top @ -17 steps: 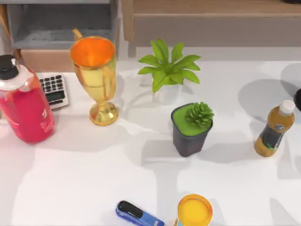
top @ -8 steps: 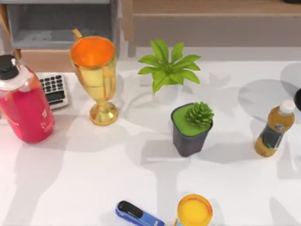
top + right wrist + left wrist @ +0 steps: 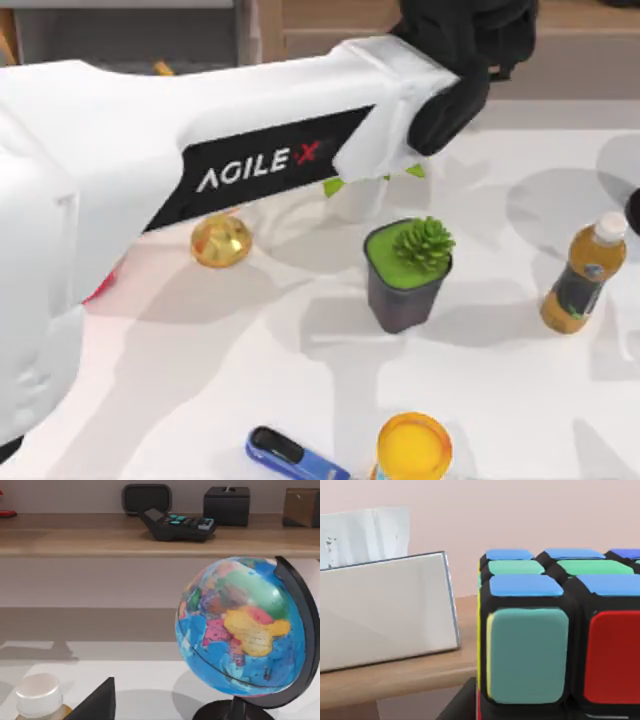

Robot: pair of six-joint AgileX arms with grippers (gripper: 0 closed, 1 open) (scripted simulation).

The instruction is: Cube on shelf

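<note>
The left arm (image 3: 200, 170) reaches toward twelve o'clock over the shelf (image 3: 420, 672); the cube (image 3: 555, 635) is close before its wrist camera; whether its fingers grasp it, I cannot tell.

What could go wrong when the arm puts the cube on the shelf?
The cube in the left tool is close to the tissue box on the shelf and might bump it. The left arm hangs over the gold cup and could tip it.
</note>
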